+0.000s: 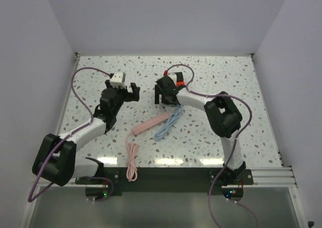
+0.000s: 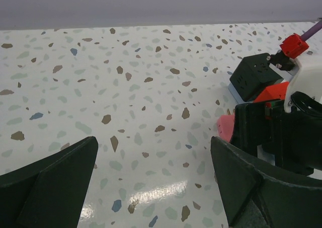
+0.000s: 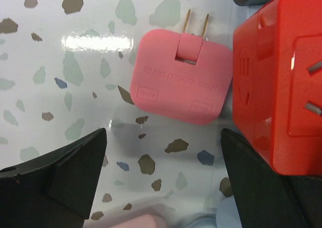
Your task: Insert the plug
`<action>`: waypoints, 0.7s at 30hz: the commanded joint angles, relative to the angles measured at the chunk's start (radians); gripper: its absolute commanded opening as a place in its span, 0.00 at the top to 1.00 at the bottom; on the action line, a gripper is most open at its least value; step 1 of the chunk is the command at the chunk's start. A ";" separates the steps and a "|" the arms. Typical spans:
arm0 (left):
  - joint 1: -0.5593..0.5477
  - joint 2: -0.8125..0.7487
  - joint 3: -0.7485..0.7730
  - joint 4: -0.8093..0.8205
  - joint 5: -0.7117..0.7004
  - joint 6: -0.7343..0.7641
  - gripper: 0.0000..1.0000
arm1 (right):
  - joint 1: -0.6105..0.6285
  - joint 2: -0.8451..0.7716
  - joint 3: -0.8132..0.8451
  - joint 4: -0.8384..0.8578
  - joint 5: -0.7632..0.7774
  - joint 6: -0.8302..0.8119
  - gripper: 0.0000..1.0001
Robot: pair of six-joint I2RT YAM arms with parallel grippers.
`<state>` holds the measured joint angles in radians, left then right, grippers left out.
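While both arms are hovering over the speckled surface [image 2: 126,87], the pink plug [image 3: 178,79] is lying flat on it, just beside a shiny red block [image 3: 279,82] with slots in its face. The plug is looking like a smooth plastic square with round corners. Two thin gold pins are sticking out of one edge, and small raised letters are running across it. The right jaws are standing wide open over it, holding nothing. The left jaws are gaping wide too, gripping nothing. A long pink strip [image 1: 151,123] and a looped blue cord [image 1: 168,125] are lying nearby.
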<state>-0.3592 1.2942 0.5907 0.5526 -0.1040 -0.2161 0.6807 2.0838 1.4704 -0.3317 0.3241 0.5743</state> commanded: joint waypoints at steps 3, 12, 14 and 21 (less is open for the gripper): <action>0.006 -0.016 -0.017 0.050 0.006 0.015 0.00 | -0.026 0.087 0.102 0.111 0.078 -0.007 0.01; 0.006 -0.016 -0.019 0.050 0.015 0.017 0.00 | -0.026 0.124 0.136 0.112 0.151 -0.036 0.07; 0.006 -0.018 -0.020 0.050 0.016 0.017 0.00 | -0.024 0.128 0.130 0.118 0.151 -0.048 0.19; 0.006 -0.022 -0.022 0.049 0.023 0.015 0.00 | -0.026 0.108 0.091 0.129 0.104 -0.076 0.57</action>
<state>-0.3592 1.2938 0.5747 0.5587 -0.0883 -0.2161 0.6777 2.1860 1.5688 -0.2764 0.4511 0.5335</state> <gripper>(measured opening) 0.997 0.688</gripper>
